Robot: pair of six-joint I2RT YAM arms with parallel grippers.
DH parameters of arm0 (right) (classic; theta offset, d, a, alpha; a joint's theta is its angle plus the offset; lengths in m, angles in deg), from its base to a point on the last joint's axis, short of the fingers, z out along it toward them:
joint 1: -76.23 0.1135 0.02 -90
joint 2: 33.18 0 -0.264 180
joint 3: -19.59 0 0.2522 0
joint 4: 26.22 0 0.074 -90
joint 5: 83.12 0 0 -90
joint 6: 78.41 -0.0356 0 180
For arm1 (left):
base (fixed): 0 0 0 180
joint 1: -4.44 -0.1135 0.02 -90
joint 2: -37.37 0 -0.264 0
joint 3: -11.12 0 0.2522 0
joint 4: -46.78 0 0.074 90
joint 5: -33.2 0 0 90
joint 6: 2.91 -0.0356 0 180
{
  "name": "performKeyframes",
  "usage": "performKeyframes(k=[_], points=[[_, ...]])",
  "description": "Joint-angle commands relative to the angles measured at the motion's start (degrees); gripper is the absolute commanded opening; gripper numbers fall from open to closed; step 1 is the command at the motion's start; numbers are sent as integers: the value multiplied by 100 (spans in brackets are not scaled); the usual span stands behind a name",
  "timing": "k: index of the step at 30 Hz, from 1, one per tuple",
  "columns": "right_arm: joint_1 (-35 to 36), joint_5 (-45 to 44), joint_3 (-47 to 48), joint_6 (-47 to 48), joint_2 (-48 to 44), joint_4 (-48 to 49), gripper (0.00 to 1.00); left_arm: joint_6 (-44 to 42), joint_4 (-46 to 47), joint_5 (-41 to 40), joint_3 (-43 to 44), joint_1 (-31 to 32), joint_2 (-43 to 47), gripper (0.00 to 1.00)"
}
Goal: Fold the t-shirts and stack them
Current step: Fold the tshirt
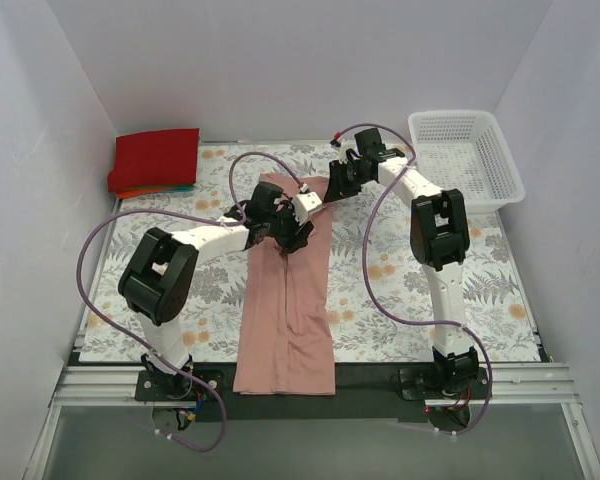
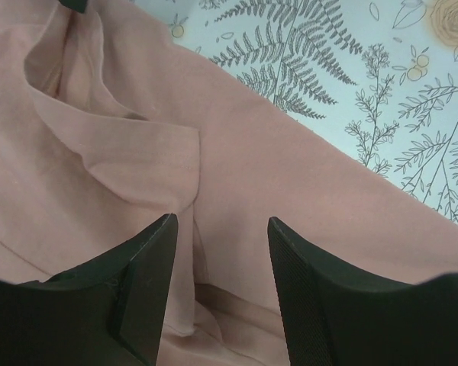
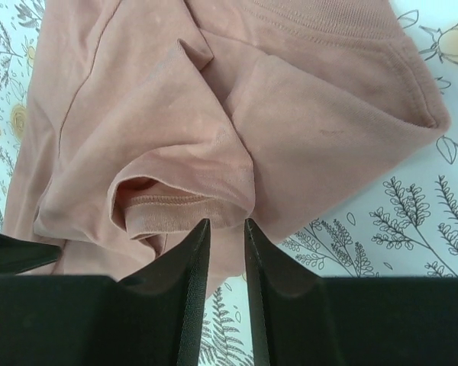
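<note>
Down the centre of the overhead frame, the pink t-shirt [image 1: 285, 310] lies as a long narrow strip on the floral table cloth [image 1: 380, 290], sides already turned in and its lower end hanging over the near edge. Your left gripper [image 1: 280, 232] and right gripper [image 1: 328, 198] meet over the shirt's upper part, close beside each other. A folded stack [image 1: 155, 160] with a red shirt on top waits in the upper left, and a white basket [image 1: 465, 155] stands in the upper right

At the bottom of the left wrist view, the two dark fingers [image 2: 149, 278] stand well apart over pink cloth. Nothing is caught between them, and a loose flap curls in the upper left of the frame

Low in the right wrist view, the fingers [image 3: 195, 252] stand almost together. A bunched fold with a stitched hem gathers right at their tips, but they have not yet closed on the shirt

By the look of it, you are partway through folding this shirt: the lengthwise folds are made, the crosswise fold is not. Next you will likely need the left and right fingers each to take hold, so both can carry the top edge evenly down the strip, before the shirt goes to the stack
</note>
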Motion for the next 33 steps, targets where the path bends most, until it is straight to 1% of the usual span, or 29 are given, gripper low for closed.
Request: performKeyframes(k=[1, 2, 8, 12, 18, 21, 22, 23, 25, 27, 30, 31, 33], points=[[-33, 105, 202, -161, 53, 303, 31, -208, 107, -274, 186, 140, -112, 50], [-42, 140, 254, -187, 131, 312, 31, -234, 115, -387, 335, 193, -235, 50], [-42, 202, 255, -222, 229, 365, 31, -226, 185, -450, 485, 299, -412, 49], [-42, 211, 272, -257, 299, 418, 29, -182, 212, -546, 652, 352, -666, 48], [-42, 193, 255, -328, 334, 497, 22, -146, 291, -792, 942, 360, -974, 45], [-42, 202, 237, -363, 317, 541, 16, -155, 300, -880, 1021, 369, -1123, 43], [-42, 211, 220, -363, 317, 541, 11, -164, 326, -915, 1022, 361, -1158, 43], [-42, 211, 194, -380, 317, 558, 9, -129, 352, -977, 1030, 369, -1220, 43], [-42, 246, 167, -389, 308, 576, 4, -24, 388, -1047, 1030, 361, -1255, 41], [-42, 246, 114, -407, 290, 585, 1, 29, 598, -1091, 1039, 360, -1299, 39], [-42, 255, 70, -389, 255, 611, 1, 134, 660, -1109, 1048, 361, -1308, 34], [-42, 255, 53, -389, 255, 620, 1, 135, 678, -1109, 1057, 360, -1308, 30], [-50, 263, 35, -398, 238, 629, 1, 170, 695, -1127, 1048, 369, -1308, 27]])
